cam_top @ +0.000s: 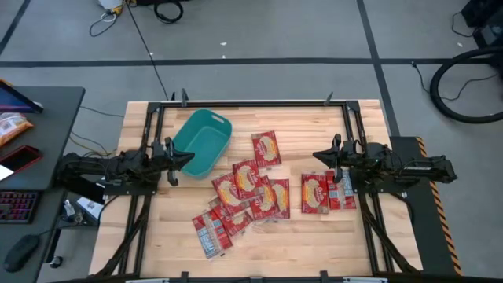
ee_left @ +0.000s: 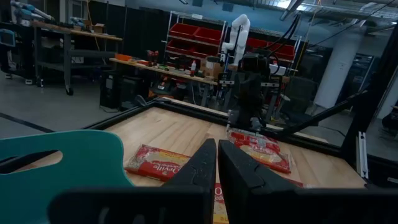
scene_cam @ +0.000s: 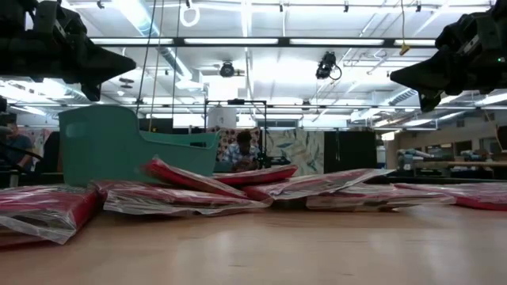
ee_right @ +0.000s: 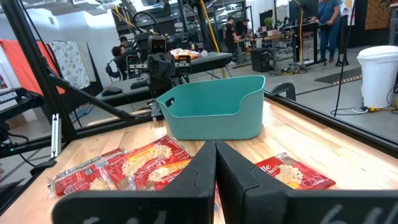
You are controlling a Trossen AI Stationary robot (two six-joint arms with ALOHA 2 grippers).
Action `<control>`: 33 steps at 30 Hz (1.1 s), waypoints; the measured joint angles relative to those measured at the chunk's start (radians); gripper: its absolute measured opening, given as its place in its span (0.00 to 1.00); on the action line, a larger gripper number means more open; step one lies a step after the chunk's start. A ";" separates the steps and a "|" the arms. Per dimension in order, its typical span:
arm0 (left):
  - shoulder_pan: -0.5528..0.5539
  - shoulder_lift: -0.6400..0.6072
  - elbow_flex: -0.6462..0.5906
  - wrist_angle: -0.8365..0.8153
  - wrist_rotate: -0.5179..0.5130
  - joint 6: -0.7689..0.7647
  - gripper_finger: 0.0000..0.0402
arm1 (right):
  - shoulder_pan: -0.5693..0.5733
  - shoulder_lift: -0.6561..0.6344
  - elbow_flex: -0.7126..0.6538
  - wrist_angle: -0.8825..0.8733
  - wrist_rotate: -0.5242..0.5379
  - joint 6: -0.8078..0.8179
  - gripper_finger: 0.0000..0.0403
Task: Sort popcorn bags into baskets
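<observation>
The wooden desk [cam_top: 314,244] carries a teal tub [cam_top: 203,142] toward its left rear and a loose spread of red popcorn bags [cam_top: 247,192] across the middle and right. The tub sits tilted relative to the desk edges, and nothing can be seen inside it. One bag [cam_top: 266,148] lies just right of the tub, apart from the rest; below it several bags overlap in a heap, and one with white-grey panels [cam_top: 211,232] lies nearest the front edge. Another small group [cam_top: 326,191] lies on the right side of the desk.

The left gripper [cam_top: 185,157] hangs above the desk at the tub's left edge, its fingers [ee_left: 202,167] clenched together with nothing between them. The right gripper [cam_top: 318,155] hangs over the right side, just behind the right-hand group of bags, its fingers [ee_right: 200,167] likewise pressed together and empty. In the low view both grippers are well above the bags, which lie flat or slightly propped on one another
</observation>
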 joint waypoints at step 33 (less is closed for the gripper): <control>0.000 0.000 0.000 0.125 0.000 -0.158 0.06 | -0.009 0.000 0.000 0.326 0.370 0.089 0.03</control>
